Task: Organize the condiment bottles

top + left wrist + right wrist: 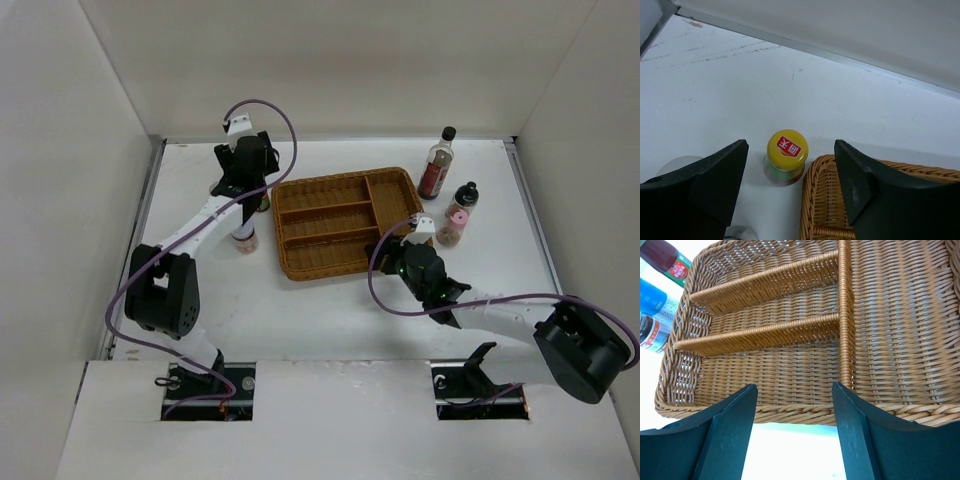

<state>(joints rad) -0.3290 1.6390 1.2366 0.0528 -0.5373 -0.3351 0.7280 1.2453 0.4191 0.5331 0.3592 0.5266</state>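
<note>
My left hand (790,147) fills the bottom of its wrist view. Its dark fingers (715,180) stand moderately apart. Just ahead, centred in the gap, I see a small red sauce bottle with a yellow cap and green collar (787,152). White desk (790,90) shows on either side of the cap, so neither finger touches it. The corner of the brown wicker divided tray (822,200) lies at this hand's right fingertip, just beside the bottle.

My right hand (793,386) is also parted and grips nothing. It hangs at the tray's near rim. Past the tray's left rim, well left of this hand, I see a blue-labelled jar (655,297) and a dark jar with a red label (650,332).

In the overhead view, three more stand ahead and right of the right hand: a pink-lidded shaker (452,228) nearest, a black-capped shaker (463,197) behind it, and a tall dark black-capped bottle (437,160) farthest.
</note>
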